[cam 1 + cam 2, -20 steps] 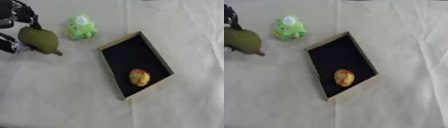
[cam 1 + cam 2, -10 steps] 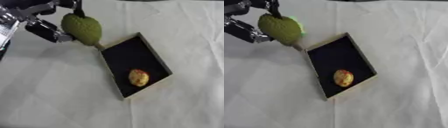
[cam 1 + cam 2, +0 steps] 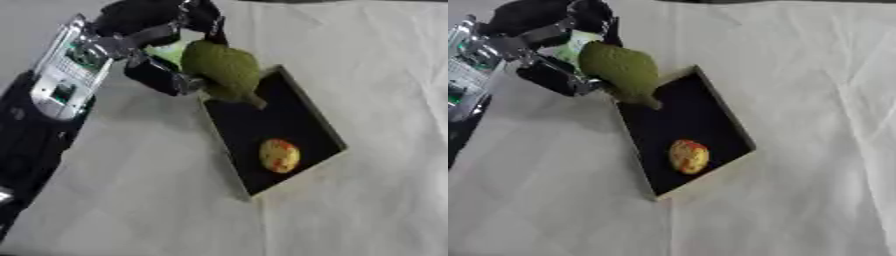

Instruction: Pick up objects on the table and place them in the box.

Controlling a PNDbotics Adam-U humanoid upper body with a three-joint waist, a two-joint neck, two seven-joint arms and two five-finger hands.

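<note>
While the left hand (image 3: 162, 47) curls its fingers round the olive-green, pear-shaped soft toy (image 3: 223, 70), holding it over the far-left corner of the shallow black box (image 3: 728, 130), it looks light and squashy; its broad body suits grasping. 1 yellow-red fruit (image 3: 279, 155) lies inside.

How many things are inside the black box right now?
1: a yellow-red fruit lies in the box. The olive-green fruit is in the left hand, above the box's far corner, not inside.
</note>
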